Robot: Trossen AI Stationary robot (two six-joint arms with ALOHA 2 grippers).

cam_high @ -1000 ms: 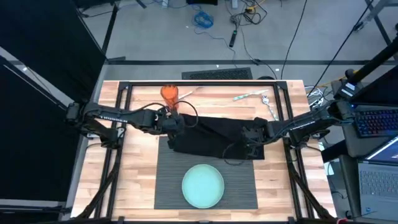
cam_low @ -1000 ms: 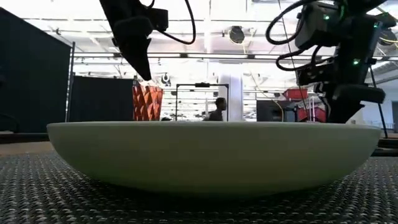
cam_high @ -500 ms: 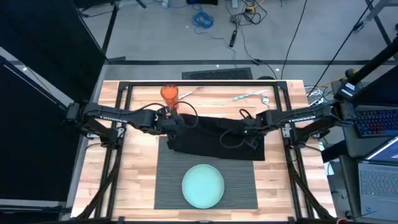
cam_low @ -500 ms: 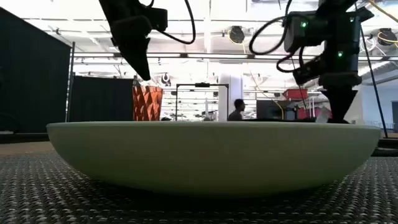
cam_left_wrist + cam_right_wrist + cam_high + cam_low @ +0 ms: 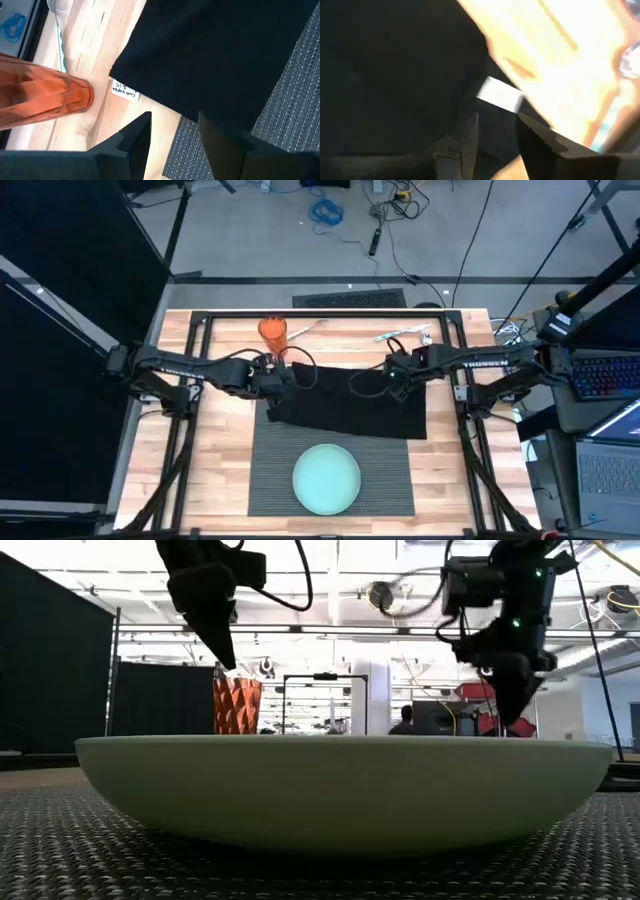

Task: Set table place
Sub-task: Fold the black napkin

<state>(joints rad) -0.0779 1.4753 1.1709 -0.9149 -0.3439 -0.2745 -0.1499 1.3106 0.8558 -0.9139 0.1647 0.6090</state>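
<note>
So far the placemat carries only the plate; the napkin sprawls at twelve o'clock, cup and cutlery unplaced, while the left gripper and right gripper hover with jaws apart.

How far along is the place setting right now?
Done: the pale teal round plate sits on the dark grey ribbed placemat. In hand: both open grippers, left and right, hover over the black cloth napkin spread across the placemat's far edge. Left: the napkin, the orange faceted glass and the cutlery.

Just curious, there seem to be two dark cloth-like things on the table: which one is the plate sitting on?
The ribbed grey placemat carries the pale teal plate. The smooth black napkin lies beyond it, overlapping the placemat's far edge, with nothing on it.
</note>
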